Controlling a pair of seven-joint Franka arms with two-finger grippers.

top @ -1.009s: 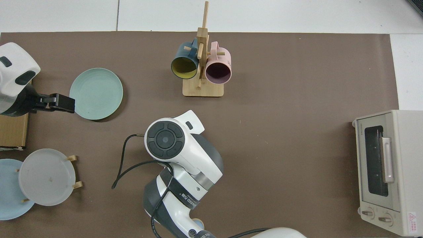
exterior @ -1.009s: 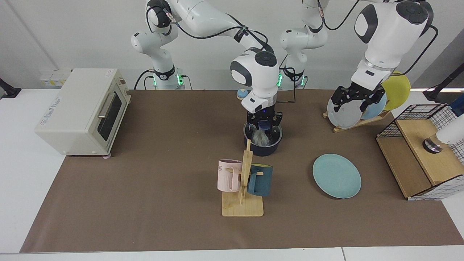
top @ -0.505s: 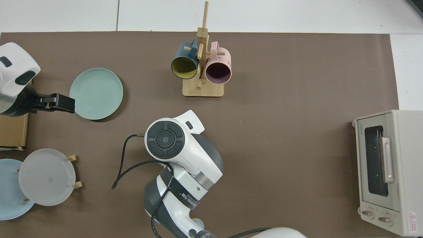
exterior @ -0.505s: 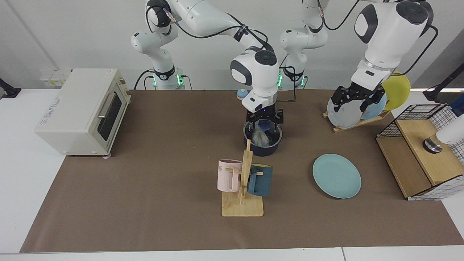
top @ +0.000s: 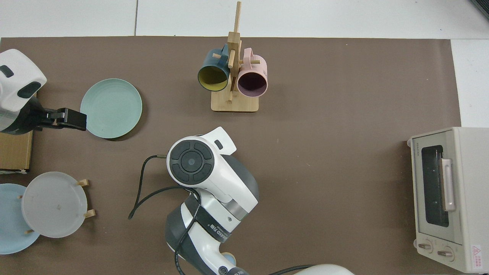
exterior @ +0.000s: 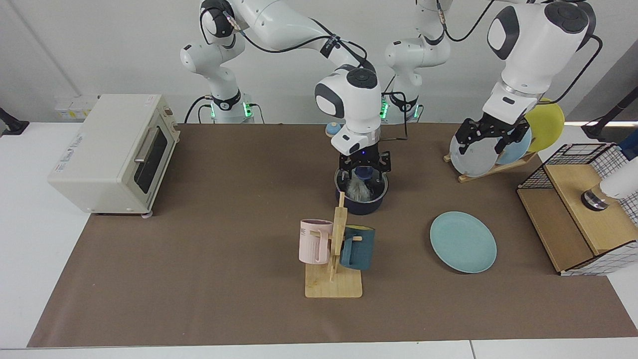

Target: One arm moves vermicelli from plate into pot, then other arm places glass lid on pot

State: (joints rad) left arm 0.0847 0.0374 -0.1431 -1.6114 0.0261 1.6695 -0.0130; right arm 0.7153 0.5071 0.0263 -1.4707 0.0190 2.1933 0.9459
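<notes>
Fluffy white vermicelli [exterior: 357, 189] is contained in the round dark pot [exterior: 362, 198], directly beneath the right end effector [exterior: 364, 171], fingers apart. The left end effector [exterior: 487, 140], fingers spread, waits above the dish rack.

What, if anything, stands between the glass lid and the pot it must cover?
Nothing visible does. The glass lid's blue knob shows right over the pot, inside the open right gripper, and the vermicelli lies low inside. The left gripper waits open by the dish rack, well aside.

Teal plate [exterior: 463, 242]; navy pot [exterior: 363, 197]; whitish vermicelli [exterior: 357, 189]; brown mat [exterior: 224, 249]; pink mug [exterior: 314, 241].
</notes>
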